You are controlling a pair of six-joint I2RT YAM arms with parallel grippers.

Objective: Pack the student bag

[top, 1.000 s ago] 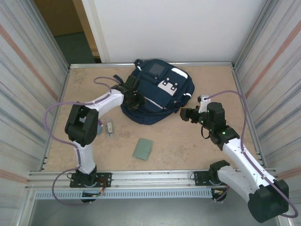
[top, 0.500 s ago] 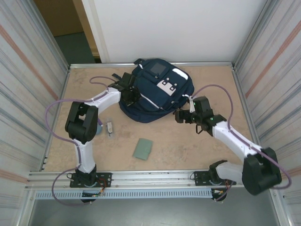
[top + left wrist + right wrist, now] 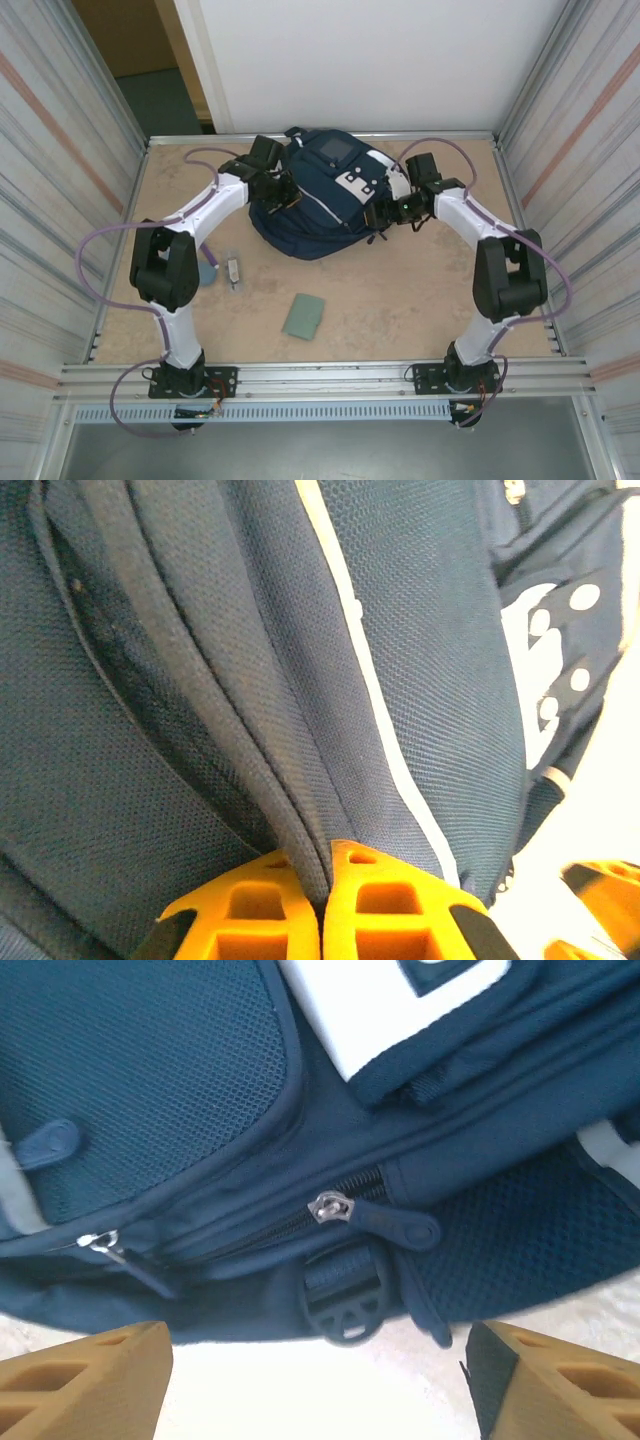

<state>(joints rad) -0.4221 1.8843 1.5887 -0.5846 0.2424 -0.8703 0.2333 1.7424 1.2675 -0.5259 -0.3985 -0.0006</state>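
Showing the student bag [image 3: 325, 200] lying front panel up at the far middle of the desk [image 3: 420, 300], close to the back rail, with one arm reaching in at each flank.

Left wrist view: looking along the navy fabric at the left claw [image 3: 322, 865], orange fingers pressed together and clamped on a raised piped seam of the bag, just beside a thin pale stripe [image 3: 372, 690].

Right wrist view: looking past the right claw [image 3: 320, 1345], fingers spread wide apart and gripping nothing, poised just beside the bag's lower right edge, facing a zipper pull [image 3: 328, 1207] and a dark strap buckle [image 3: 345, 1305].

Lying elsewhere on the desk, well apart from the bag: a flat green rectangle [image 3: 303, 316] toward the near middle, plus a small pale object [image 3: 233, 271] and a blue round object [image 3: 208, 273] near the left arm, both too small to identify.
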